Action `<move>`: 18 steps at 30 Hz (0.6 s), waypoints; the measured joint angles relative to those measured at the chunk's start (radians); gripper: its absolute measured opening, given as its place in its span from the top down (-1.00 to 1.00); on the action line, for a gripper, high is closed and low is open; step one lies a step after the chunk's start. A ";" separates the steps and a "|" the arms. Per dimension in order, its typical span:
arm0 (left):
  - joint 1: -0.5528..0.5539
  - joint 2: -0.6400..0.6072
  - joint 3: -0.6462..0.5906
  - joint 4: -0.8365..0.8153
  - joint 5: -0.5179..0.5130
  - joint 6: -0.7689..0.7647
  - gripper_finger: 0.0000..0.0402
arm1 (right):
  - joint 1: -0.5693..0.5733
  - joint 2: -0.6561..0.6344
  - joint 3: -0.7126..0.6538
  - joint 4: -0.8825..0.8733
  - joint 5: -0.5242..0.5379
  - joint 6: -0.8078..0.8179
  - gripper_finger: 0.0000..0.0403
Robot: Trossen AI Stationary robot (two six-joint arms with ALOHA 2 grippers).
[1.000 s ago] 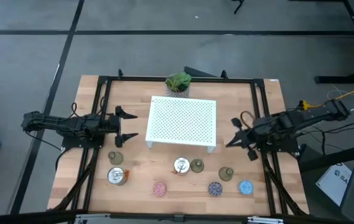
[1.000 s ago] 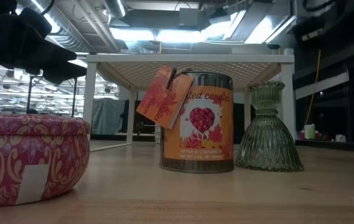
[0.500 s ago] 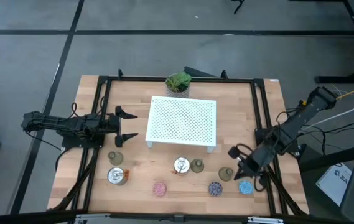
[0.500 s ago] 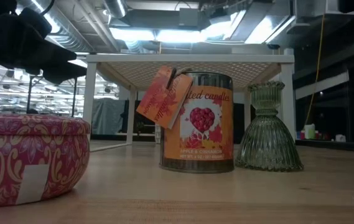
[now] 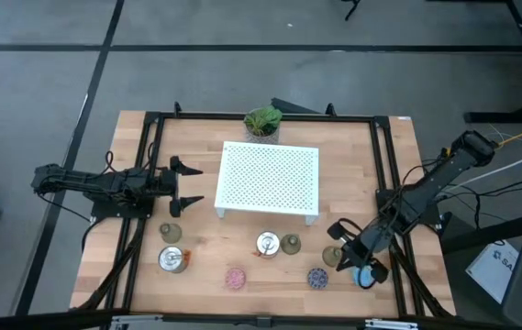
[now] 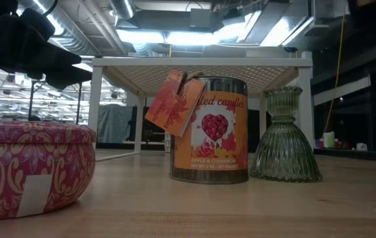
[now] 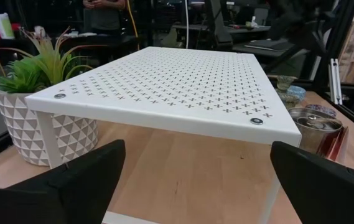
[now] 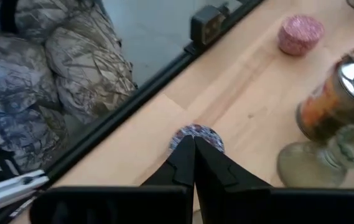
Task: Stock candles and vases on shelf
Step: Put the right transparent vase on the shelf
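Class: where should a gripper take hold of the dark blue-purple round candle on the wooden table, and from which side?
Grip the dark blue-purple round candle across its curved side wall, coming straight down from above. It sits short and flat, top up, so only the rim offers opposing faces. The right gripper is nearest.

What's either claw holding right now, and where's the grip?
Nothing. The right claw is shut and empty, above the front candles near a vase. The left claw waits open beside the shelf.
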 joint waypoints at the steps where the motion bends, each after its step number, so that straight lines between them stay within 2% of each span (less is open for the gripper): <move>1: 0.000 0.000 0.000 0.000 0.000 0.000 -0.99 | -0.009 0.005 0.000 -0.003 0.003 -0.004 0.97; 4: 0.000 0.000 0.000 0.000 0.000 0.000 -0.99 | -0.032 0.016 0.000 0.000 0.002 0.002 0.97; 9: 0.000 0.000 0.000 0.000 0.000 0.000 -0.99 | -0.039 0.035 0.001 -0.019 -0.027 0.132 0.97; 18: 0.000 0.000 0.000 0.000 0.000 0.000 -0.99 | -0.040 0.156 0.218 -0.427 -0.057 0.208 0.97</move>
